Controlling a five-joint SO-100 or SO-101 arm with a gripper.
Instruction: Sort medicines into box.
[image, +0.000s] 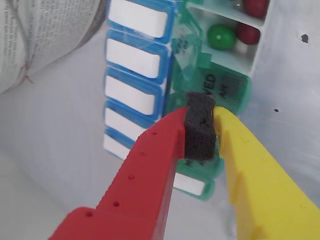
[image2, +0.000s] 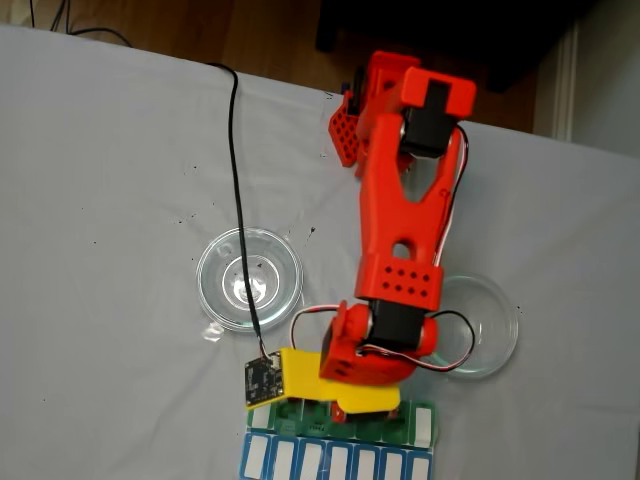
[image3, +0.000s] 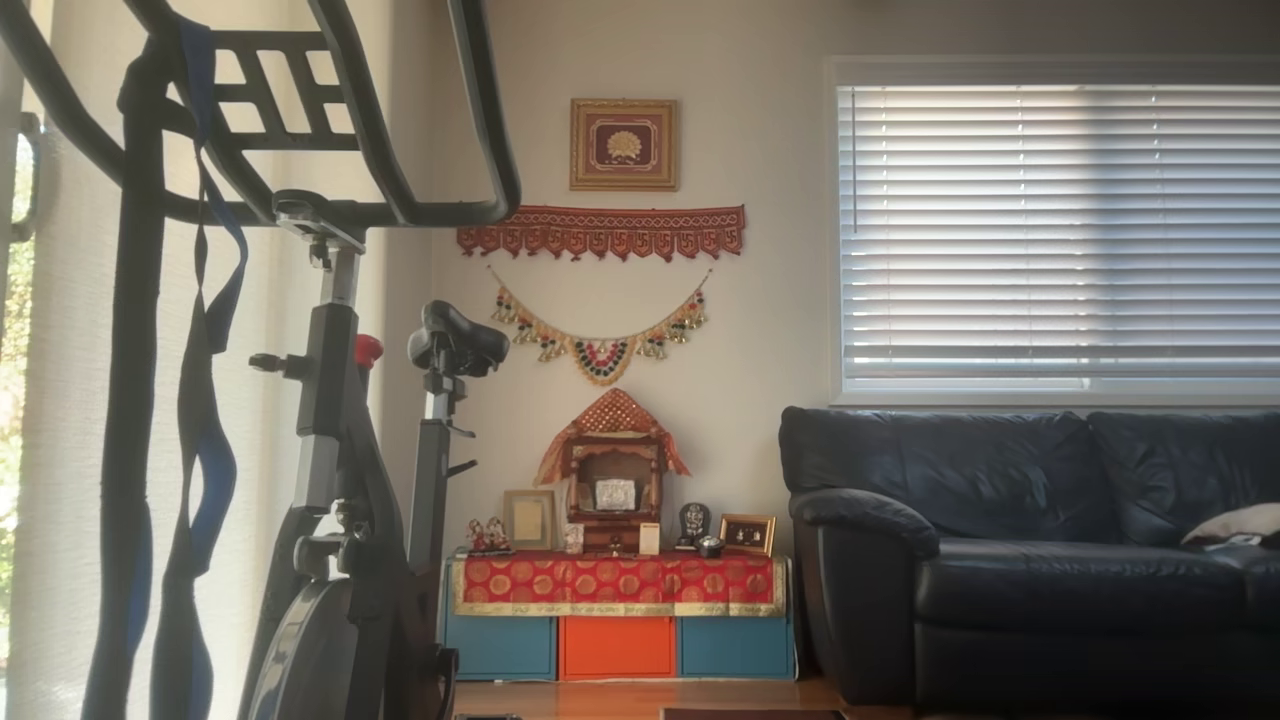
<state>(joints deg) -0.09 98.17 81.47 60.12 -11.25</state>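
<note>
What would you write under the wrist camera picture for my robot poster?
Gripper poised over the pill box, where green and red pills sit inside.

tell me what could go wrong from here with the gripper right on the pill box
1. The gripper sits low over the closed WED lid; pressing or dragging could shove the pill box, which lies at the bottom edge of the fixed view.
2. The open compartment beside it holds a green pill and a red pill; a jolt might bounce them out.

The gripper (image: 207, 117), arm reaching down, seems nearly closed, its jaws almost meeting.
</note>
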